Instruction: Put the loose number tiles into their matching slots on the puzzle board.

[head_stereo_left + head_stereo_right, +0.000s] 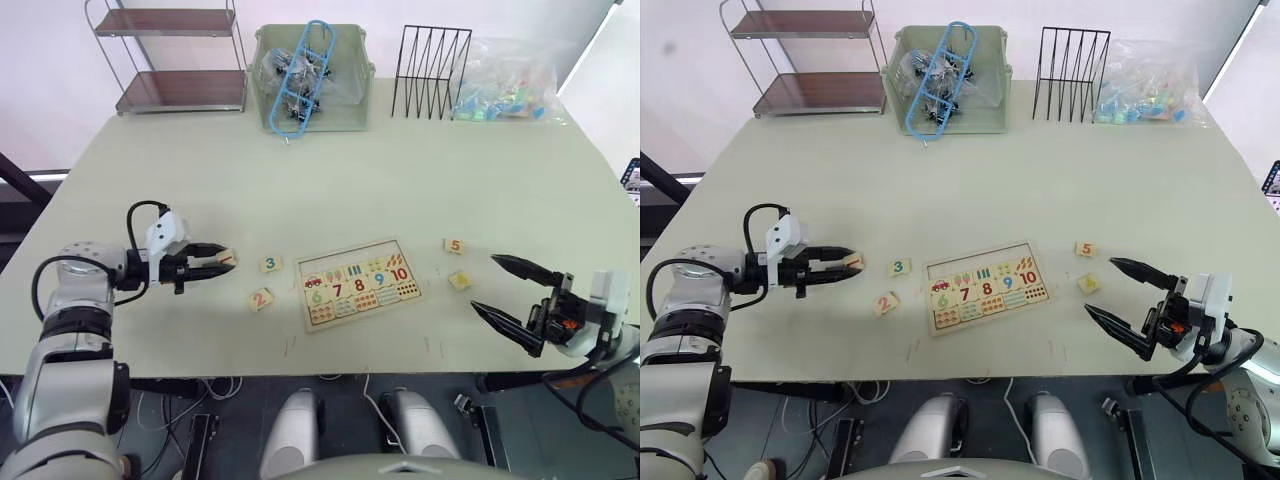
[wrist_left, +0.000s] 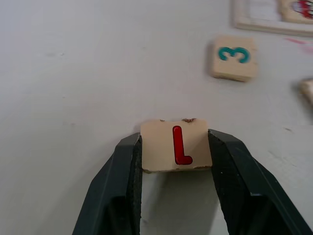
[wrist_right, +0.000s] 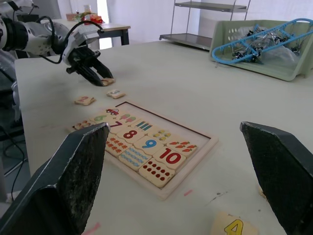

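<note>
Left fingers point(image 2: 127, 181) are clamped on the red 1 tile point(image 2: 177, 145) just above the bench point(image 1: 330, 180), left of the 3 tile point(image 1: 270, 264) (2 tile point(image 1: 260, 298) nearer). The puzzle board point(image 1: 360, 284) lies centre. Right fingers point(image 1: 505, 320) are spread apart, near the 4 tile point(image 1: 460, 281) and 5 tile point(image 1: 455, 245).

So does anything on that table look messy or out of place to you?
A little. The puzzle board lies askew to the table edge, and number tiles sit scattered around it: 3 and 2 on one side, 5 and 4 on the other. The left gripper grips the 1 tile.
</note>
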